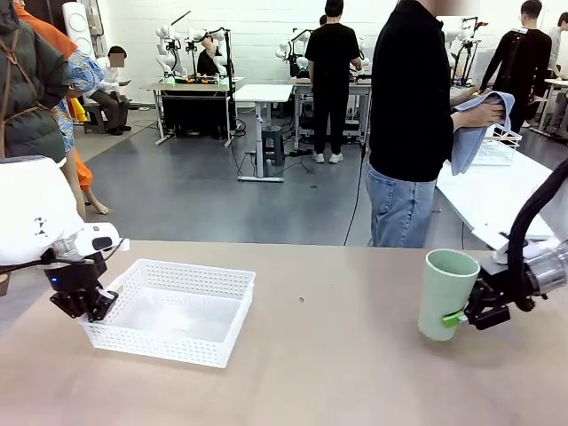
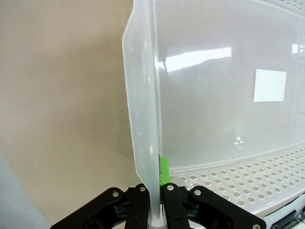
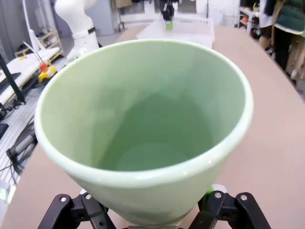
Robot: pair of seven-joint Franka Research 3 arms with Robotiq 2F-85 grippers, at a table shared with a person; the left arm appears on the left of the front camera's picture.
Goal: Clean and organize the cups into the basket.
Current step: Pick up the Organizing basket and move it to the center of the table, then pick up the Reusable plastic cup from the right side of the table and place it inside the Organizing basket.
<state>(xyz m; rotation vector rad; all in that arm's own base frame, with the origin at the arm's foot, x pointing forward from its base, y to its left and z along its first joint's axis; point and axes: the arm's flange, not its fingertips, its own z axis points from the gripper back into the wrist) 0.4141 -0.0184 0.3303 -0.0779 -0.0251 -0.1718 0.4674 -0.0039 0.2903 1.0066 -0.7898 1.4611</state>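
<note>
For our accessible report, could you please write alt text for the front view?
The right gripper holds a mint cup upright at the table; the left gripper pinches the left wall of an empty white basket. Beyond, a person holds a blue cloth.

A: Finish on basket (image 1: 155,342)?
B: White plastic, semi-transl., glossy floor, perforated walls.
A: And cup (image 1: 446,293)?
B: Smooth, matt w/ slight sheen at rim. Also table (image 1: 337,373) matt, smooth; cloth (image 1: 475,142) soft fabric.

bright & even; glare on basket (image 2: 214,143)
</note>
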